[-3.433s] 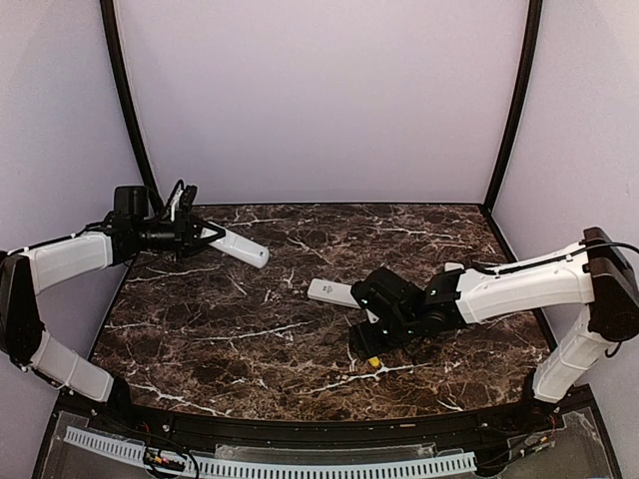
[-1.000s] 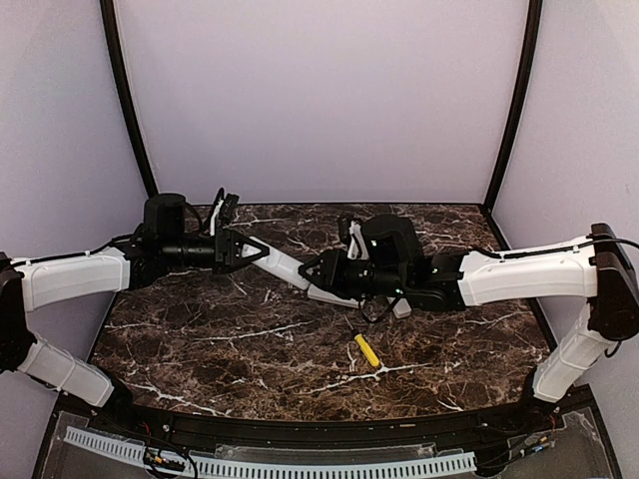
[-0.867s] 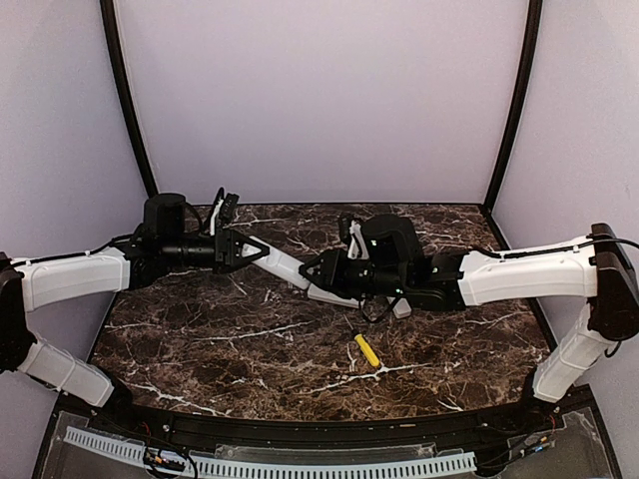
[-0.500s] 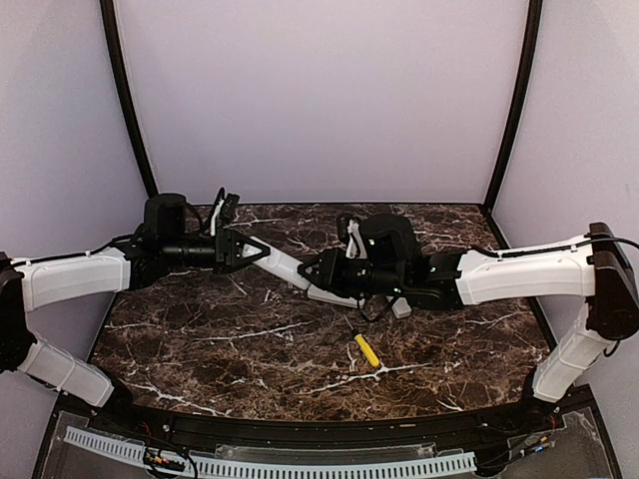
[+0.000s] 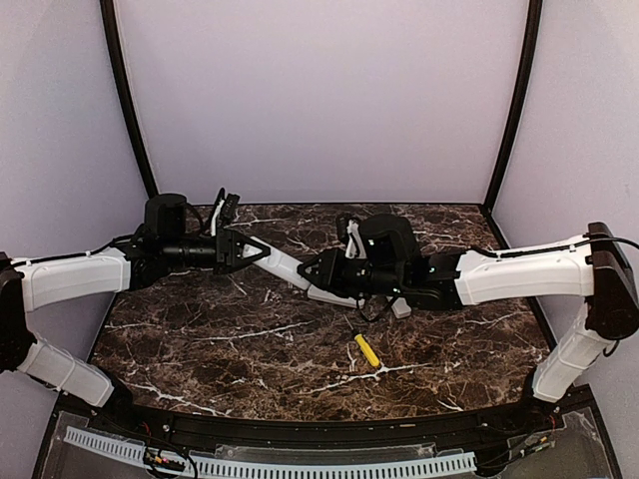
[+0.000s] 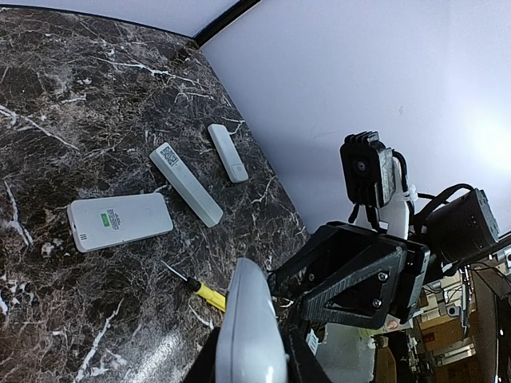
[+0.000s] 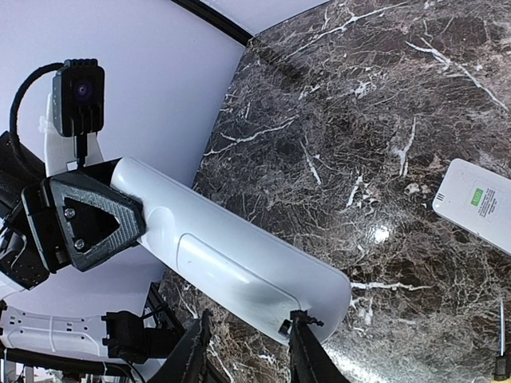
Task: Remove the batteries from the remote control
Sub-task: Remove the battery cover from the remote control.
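Dark marble counter point(image 5: 200, 339). Left tool point(image 5: 258, 253) clenched white remote point(image 5: 285, 267) at mid-frame. Right tool point(image 5: 308, 271) straddled its other end, couldn't tell if gripping. Yellow-handled screwdriver point(image 5: 366, 349) lay below.

I read remote point(image 7: 239, 271) as smooth white plastic, slight sheen. Table point(image 7: 383, 120): polished dark marble look, glare spots. Left fingers point(image 7: 88, 219), left of frame: matt black plastic.
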You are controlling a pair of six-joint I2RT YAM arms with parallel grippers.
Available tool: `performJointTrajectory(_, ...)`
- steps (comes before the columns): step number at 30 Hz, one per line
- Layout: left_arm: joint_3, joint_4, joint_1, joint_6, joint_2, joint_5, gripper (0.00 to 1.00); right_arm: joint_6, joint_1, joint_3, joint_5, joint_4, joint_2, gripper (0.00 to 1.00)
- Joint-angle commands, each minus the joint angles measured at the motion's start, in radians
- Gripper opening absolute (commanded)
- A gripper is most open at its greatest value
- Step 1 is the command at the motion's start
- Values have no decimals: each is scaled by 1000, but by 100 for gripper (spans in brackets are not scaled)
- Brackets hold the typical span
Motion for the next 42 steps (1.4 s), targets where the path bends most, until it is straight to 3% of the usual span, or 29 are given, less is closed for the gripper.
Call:
performJointTrajectory(1, -17, 40, -15, -2, -3, 19, 0, 0, -5, 18, -15, 58, 13, 32)
performJointTrajectory(12, -21, 22, -19, 0, 0, -11, 0, 0, -5, 9, -39, 85, 4, 31)
performJointTrajectory(22, -19, -13, -19, 12, -11, -56, 0, 17, -5, -25, 44, 5, -35, 31)
performJointTrajectory(42, -20, 6, -19, 2, -4, -28, 0, 21, -5, -3, 19, 3, 12, 31)
